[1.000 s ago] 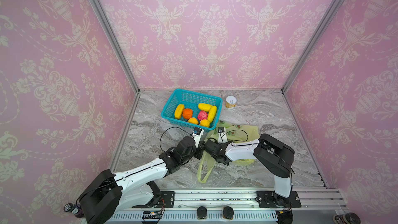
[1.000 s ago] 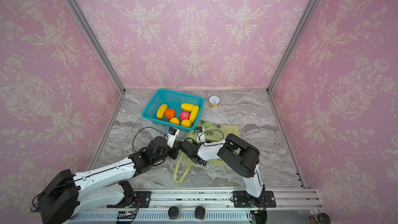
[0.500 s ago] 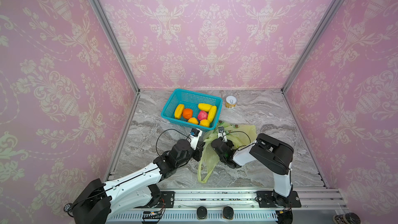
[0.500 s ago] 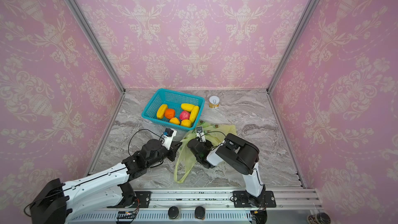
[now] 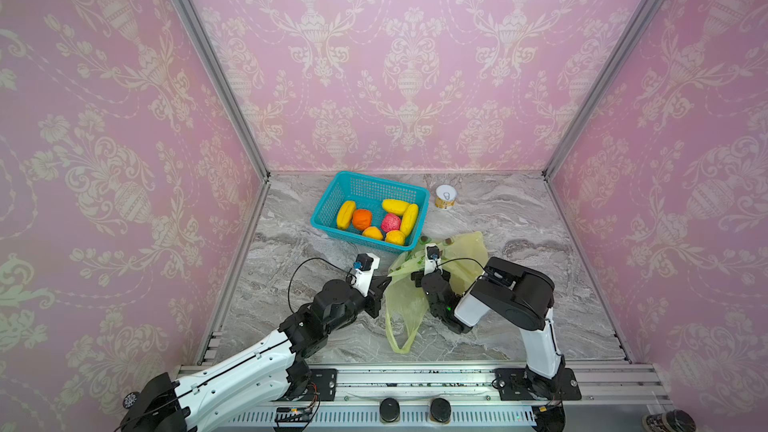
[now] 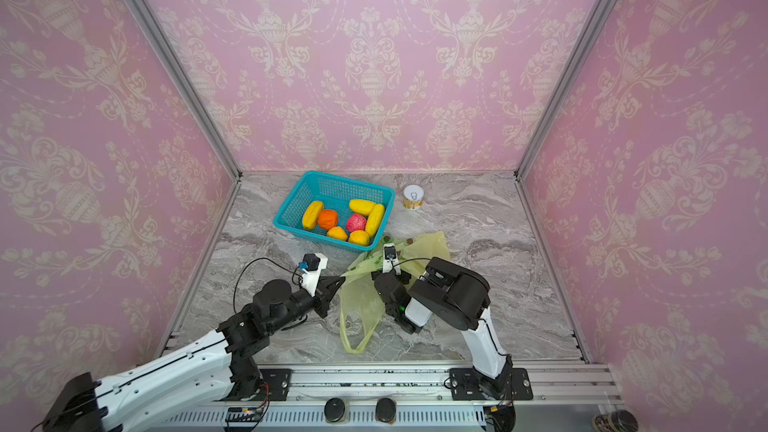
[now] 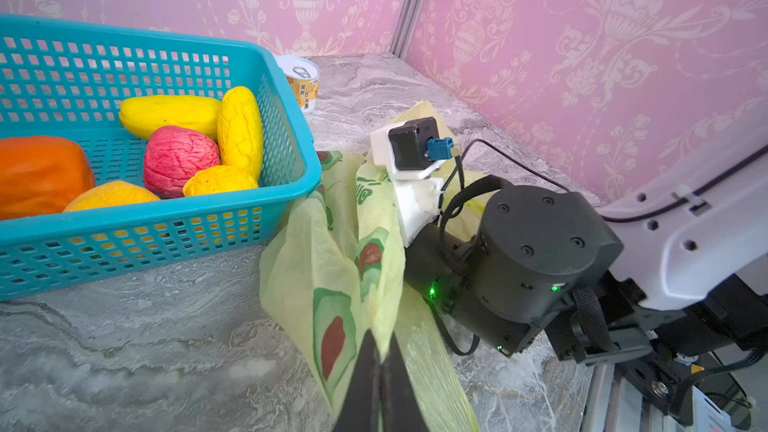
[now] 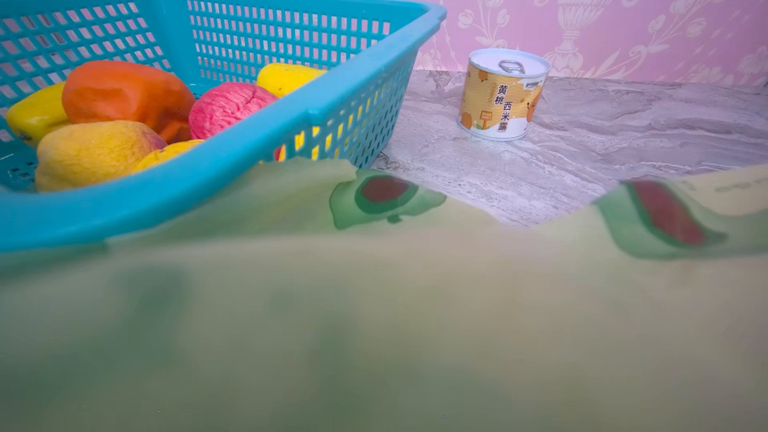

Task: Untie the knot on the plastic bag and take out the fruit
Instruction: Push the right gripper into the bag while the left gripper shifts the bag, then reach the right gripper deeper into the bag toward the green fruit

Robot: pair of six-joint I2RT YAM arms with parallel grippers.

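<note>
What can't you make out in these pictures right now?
Right gripper's jaws: in both top views and the left wrist view the plastic bag drapes over them; open or shut is unclear.
Right wrist view: blurred bag film fills its lower part, hiding whatever lies beneath.
Knot: no view shows one; folds may hide it.
Bag's inside: creased film hides whether it holds anything.

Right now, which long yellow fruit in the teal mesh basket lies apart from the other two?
The yellow fruit beside the round orange fruit, leftmost in a top view; the other two touch near the basket's right wall.
</note>
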